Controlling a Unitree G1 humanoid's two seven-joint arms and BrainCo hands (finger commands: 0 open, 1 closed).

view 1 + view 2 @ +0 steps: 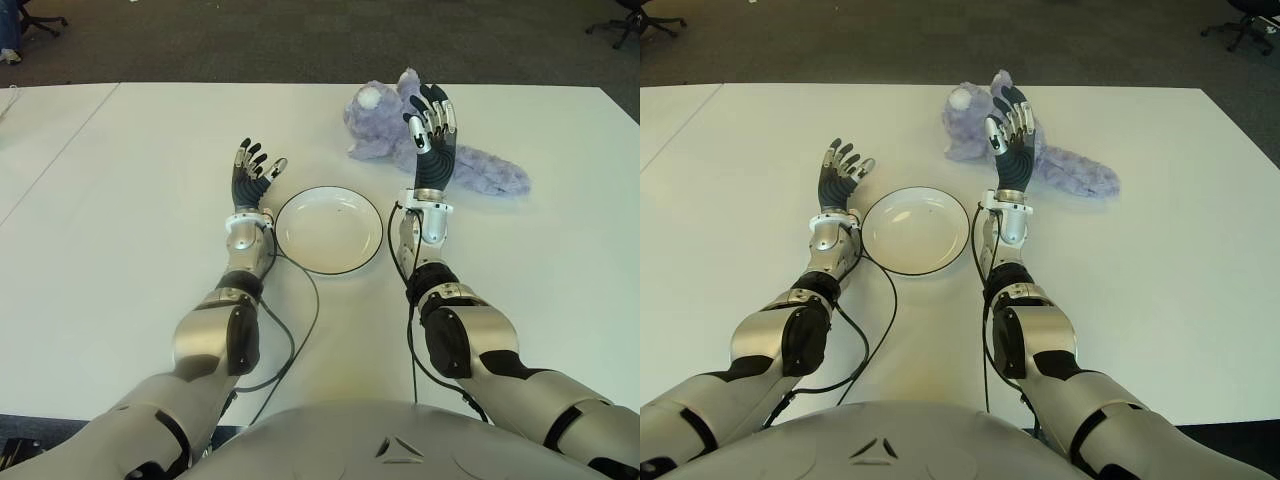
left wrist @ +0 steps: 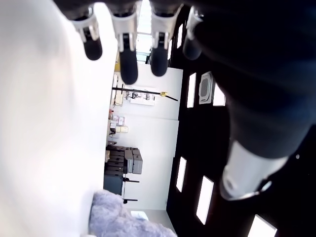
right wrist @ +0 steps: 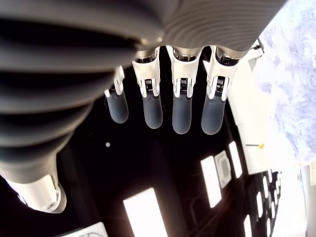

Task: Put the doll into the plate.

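Doll (image 1: 400,130): purple plush, lying on white table (image 1: 120,220) toward far edge, right of centre, long tail stretched toward right edge. Not in plate. Plate (image 1: 329,229): white, dark rim, mid-table, nearer than doll, holding nothing. Right hand (image 1: 431,130): raised upright in front of doll, palm facing inward, fingers (image 3: 180,113) extended and spread, holding nothing; contact with doll cannot be told. Left hand (image 1: 252,174): just left of plate, fingers (image 2: 127,64) wide, holding nothing.
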